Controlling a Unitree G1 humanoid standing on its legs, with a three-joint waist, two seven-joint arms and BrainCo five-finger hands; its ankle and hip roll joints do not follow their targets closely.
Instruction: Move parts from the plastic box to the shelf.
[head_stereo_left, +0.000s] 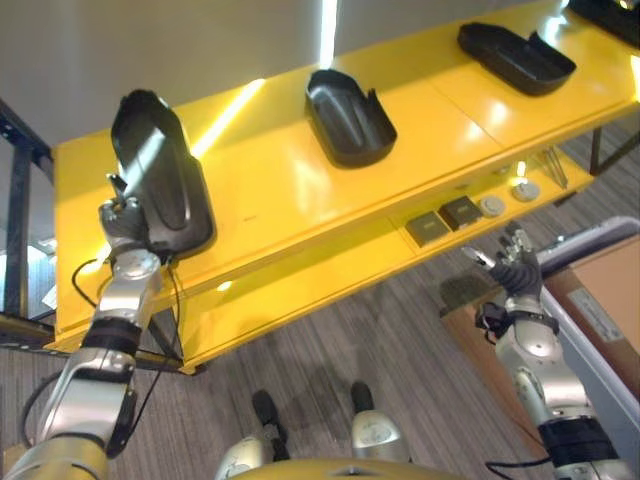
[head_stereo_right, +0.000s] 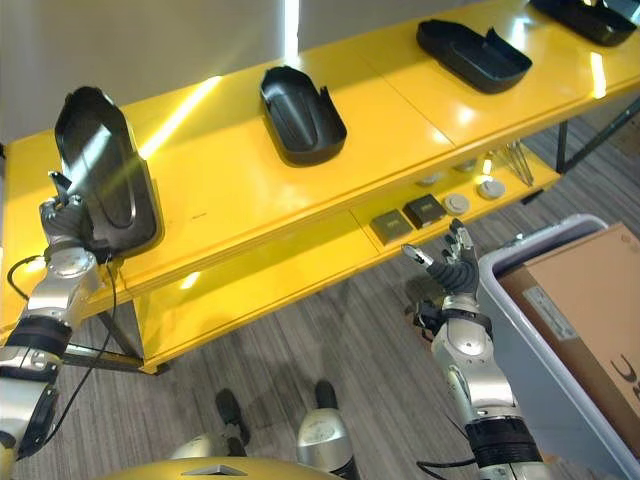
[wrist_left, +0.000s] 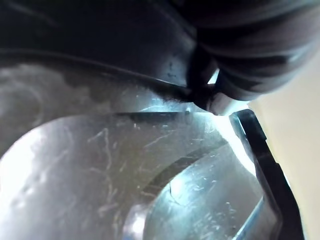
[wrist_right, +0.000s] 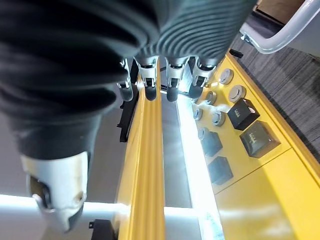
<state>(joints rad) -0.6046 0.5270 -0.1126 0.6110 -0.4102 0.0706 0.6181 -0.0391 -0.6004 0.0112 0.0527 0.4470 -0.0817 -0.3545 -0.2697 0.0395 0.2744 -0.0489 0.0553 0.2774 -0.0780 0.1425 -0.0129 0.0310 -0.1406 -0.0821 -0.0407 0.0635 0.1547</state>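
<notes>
The black part lies at the left end of the yellow shelf, near its front edge, with the left hand at its near end; those fingers clasp it. Three more black parts lie further along the top toward the right end. The right hand hangs with fingers spread and empty beside the grey plastic box. Placing looks nearly done; next the left hand should let go and draw clear without dragging the part off the edge
</notes>
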